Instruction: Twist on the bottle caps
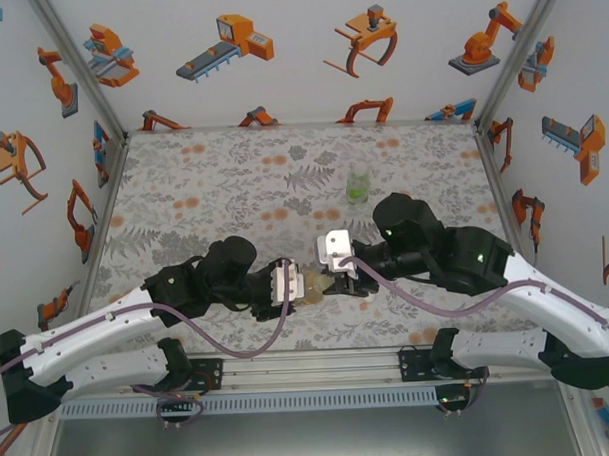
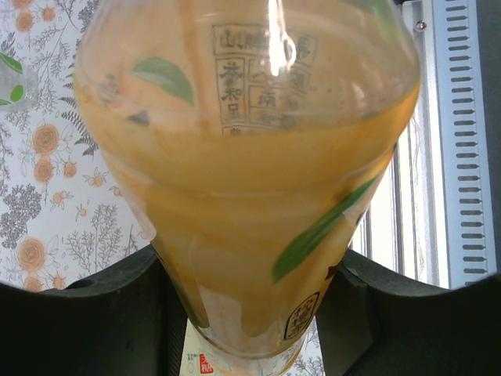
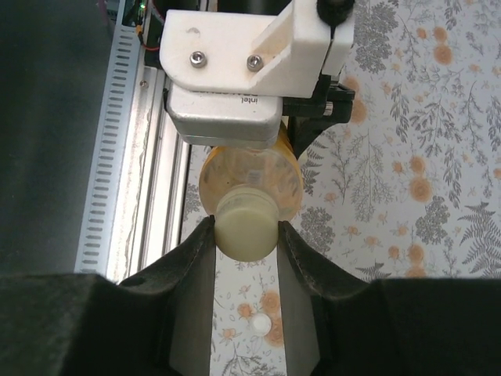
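Bottle cap (image 3: 245, 232), cream, sits on the orange bottle (image 2: 250, 196) at the counter's (image 1: 183, 192) 6 o'clock edge. The right tool (image 3: 244, 227) is clenched on it and the left tool (image 1: 293, 285) grasps the body. Tightening seems underway. A white cap (image 3: 257, 323) lies loose, and the green-labelled bottle (image 1: 358, 183) waits at 1 o'clock.

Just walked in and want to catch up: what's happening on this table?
The left gripper holds the yellow-orange bottle roughly upright. The right gripper pinches the pale cap on its neck; how far it's screwed on, I can't tell. A green-labelled bottle stands farther back, and a white cap lies loose on the table.
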Available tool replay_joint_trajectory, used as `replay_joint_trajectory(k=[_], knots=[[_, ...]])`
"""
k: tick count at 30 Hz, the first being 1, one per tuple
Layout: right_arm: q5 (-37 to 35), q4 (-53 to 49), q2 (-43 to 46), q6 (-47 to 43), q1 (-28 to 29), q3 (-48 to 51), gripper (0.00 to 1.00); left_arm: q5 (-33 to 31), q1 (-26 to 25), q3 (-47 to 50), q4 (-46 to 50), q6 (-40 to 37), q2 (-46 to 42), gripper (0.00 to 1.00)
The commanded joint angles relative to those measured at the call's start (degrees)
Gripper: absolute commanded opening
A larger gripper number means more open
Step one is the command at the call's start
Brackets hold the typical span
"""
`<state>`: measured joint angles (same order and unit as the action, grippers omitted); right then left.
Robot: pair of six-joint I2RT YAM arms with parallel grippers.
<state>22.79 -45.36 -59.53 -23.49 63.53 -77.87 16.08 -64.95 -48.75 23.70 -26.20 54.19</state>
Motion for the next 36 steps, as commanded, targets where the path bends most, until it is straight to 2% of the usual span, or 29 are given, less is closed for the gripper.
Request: replay_joint_trajectory(k=[1,4,6,12,15,17,19,25,30,33,34,36], knots=[[-2.14,4.34,0.84,6.85,0.51,1.94,0.13,-0.78,-0.19,-0.49,-1.52,0.9,-0.1,0.0],[-6.86,8.38,1.47,19.23,0.53,4.62,0.07,-3.31,-0.21,-0.55,-2.11,1.25,0.37,0.0],[-13.72,10.92,1.59,30.42,0.54,6.13,0.0,-4.76,-0.18,-0.55,-2.54,1.15,0.86,0.0],[-30.45,12.88,1.35,67.62,0.54,10.01,0.0,-6.36,-0.18,-1.08,-3.57,0.29,3.0,0.0],[-36.01,10.3,2.38,89.47,0.45,12.98,0.0,-6.37,-0.23,-1.43,-3.75,0.07,3.92,0.0],[-35.74,15.38,4.04,97.14,0.41,17.93,0.0,-6.36,-0.19,-1.52,-3.89,-0.05,4.23,0.0],[-35.76,19.48,4.69,99.46,0.32,20.99,0.0,-6.3,-0.18,-1.48,-4.22,-0.06,4.43,0.0],[-36.75,15.66,4.3,94.31,0.29,18.22,0.02,-5.65,-0.2,-1.79,-3.81,-0.39,4.54,0.0],[-37.44,12.94,4.83,84.42,0.3,12.92,0.31,-5.55,-0.18,-1.87,-3.24,-0.18,4.05,0.0],[-37.24,12.45,5.83,75.37,0.36,10.38,0.47,-5.27,-0.19,-1.79,-3.06,-0.01,3.66,0.0],[-36.81,12.7,6.25,72.21,0.31,10.02,0.5,-5.06,-0.21,-1.87,-2.83,-0.07,3.5,0.0],[-34.75,14.08,7.41,63.73,0.3,9.52,0.51,-4.29,-0.2,-2.03,-2.31,0.0,3.14,0.0]])
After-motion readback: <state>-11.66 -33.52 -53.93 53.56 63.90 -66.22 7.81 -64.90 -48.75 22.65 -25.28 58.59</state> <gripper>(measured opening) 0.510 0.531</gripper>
